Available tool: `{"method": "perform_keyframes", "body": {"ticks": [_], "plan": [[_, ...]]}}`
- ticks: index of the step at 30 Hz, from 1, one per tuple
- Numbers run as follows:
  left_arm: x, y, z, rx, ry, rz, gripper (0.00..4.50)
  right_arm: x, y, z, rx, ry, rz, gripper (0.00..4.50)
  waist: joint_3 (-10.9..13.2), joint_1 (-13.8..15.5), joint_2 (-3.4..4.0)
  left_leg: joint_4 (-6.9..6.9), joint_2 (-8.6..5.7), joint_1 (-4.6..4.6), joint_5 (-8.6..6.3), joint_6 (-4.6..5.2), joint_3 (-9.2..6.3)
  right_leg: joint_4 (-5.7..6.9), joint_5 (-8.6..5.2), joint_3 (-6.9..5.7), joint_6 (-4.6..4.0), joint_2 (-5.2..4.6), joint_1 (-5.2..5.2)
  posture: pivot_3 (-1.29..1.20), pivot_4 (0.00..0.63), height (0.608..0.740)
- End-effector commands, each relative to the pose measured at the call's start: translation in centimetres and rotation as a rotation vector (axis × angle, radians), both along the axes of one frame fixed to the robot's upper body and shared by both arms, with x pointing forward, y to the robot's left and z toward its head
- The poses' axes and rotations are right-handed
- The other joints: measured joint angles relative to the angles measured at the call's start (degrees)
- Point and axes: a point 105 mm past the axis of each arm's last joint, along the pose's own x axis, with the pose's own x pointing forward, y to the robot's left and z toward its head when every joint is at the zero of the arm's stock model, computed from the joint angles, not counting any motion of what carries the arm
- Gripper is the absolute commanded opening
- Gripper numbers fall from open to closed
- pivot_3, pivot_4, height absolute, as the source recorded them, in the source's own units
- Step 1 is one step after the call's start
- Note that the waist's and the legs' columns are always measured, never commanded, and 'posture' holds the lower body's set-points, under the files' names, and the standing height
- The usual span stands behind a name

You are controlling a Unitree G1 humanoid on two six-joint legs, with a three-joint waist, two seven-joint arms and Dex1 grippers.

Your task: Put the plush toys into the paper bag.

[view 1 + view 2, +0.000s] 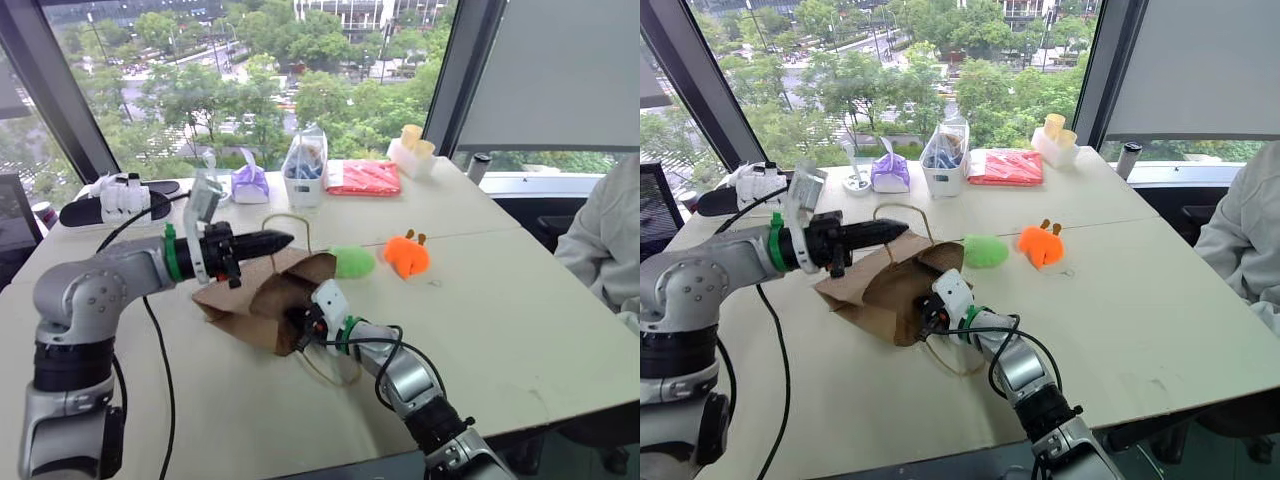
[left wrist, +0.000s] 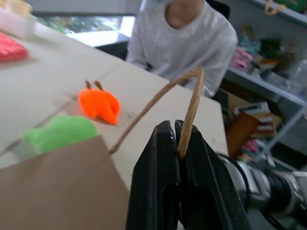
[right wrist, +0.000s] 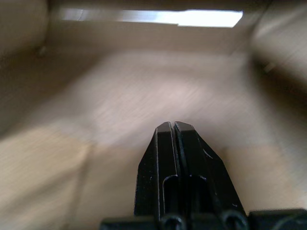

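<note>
My left fingers are pinched tight on one tan loop handle of the paper bag, the twisted cord running up between them and arching away; I hold it so the upper lip of the bag lifts and the mouth gapes. My left gripper points level across the table, just above the crumpled brown paper. My right fingers are pressed together with nothing between them, and my right gripper is pushed into the bag's mouth, brown paper walls all around it in the wrist view; I judge it is there to spread the inside and prop the opening. The bag lies on its side on the table, its other handle loop trailing on the tabletop toward six o'clock. At about two o'clock from the bag, just beside its top edge, sits the light green plush toy, and a little further on the orange plush toy. Neither is bagged yet
</note>
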Motion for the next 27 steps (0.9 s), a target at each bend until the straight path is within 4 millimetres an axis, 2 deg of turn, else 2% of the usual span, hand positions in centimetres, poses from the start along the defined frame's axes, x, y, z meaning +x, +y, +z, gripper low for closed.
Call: {"method": "perform_keyframes", "body": {"ticks": [1, 10, 21, 27], "plan": [[-0.8, -0.3, 0.6, 0.013, -0.050, -0.038, 0.07, -0.2, 1.2, 2.6, 0.062, -0.048, 0.056, 0.00, 0.0, 0.0, -0.01, 0.01, 0.00, 0.01, 0.00, 0.00, 0.00, 0.00, 0.00, 0.00, 0.00, 0.00, 0.01, 0.00, 0.150, 0.740], [-0.5, 0.1, 0.2, 0.025, -0.061, -0.016, 0.07, -1.8, 2.5, 2.7, 0.019, -0.044, 0.201, 0.00, 0.0, -0.2, -0.01, -0.03, 0.00, 0.01, 0.00, -0.01, 0.00, 0.00, 0.01, 0.00, -0.01, 0.01, -0.02, 0.00, 0.150, 0.740], [-1.7, 1.6, -2.8, 0.197, -0.085, -0.059, 0.07, -2.9, -1.3, 3.4, -0.050, -0.062, 0.202, 0.00, 0.0, 0.1, 0.00, -0.02, 0.00, -0.02, 0.00, 0.00, 0.02, -0.02, 0.01, 0.02, -0.02, 0.01, -0.03, 0.00, 0.150, 0.740], [-1.6, 1.3, -2.9, 0.186, -0.092, -0.060, 0.07, -3.7, -1.7, 4.9, -0.036, -0.058, 0.221, 0.00, 0.0, 0.0, -0.01, -0.04, 0.03, 0.00, 0.00, 0.00, 0.03, -0.01, 0.01, 0.03, -0.02, 0.02, -0.03, 0.00, 0.150, 0.740]]}}
